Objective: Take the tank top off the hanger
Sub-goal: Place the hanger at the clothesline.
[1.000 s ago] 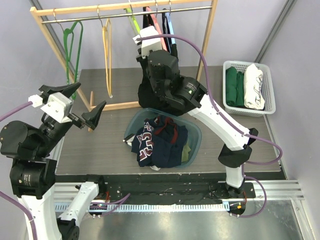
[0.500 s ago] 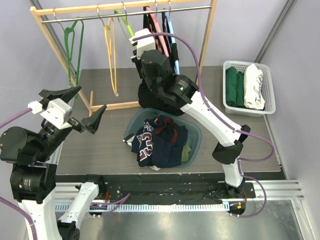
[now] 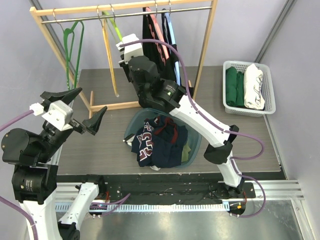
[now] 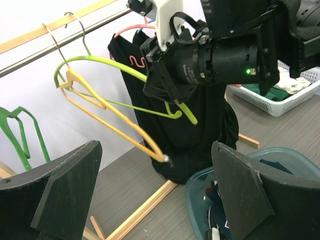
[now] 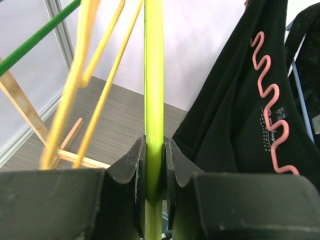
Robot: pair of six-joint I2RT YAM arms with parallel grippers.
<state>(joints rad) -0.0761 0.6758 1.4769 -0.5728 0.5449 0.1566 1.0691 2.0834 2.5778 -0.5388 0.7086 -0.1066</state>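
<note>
Right fingers (image 5: 125,172): clamped on lime-green hanger (image 5: 153,100), which carries no garment. Left fingers (image 4: 60,200): spread wide, empty, hovering left of bin. Black tank top (image 5: 235,130): on pink hanger (image 5: 270,100), on rail (image 3: 85,17). Risk: lime-green hanger snags touching yellow hanger (image 5: 97,80), unhooking both; tank top stays put.

Nothing legible: blurred white lettering on navy jersey (image 3: 149,143) in tub (image 3: 196,131), script on white shirt (image 3: 254,87), small print on black tank top (image 5: 225,131).
</note>
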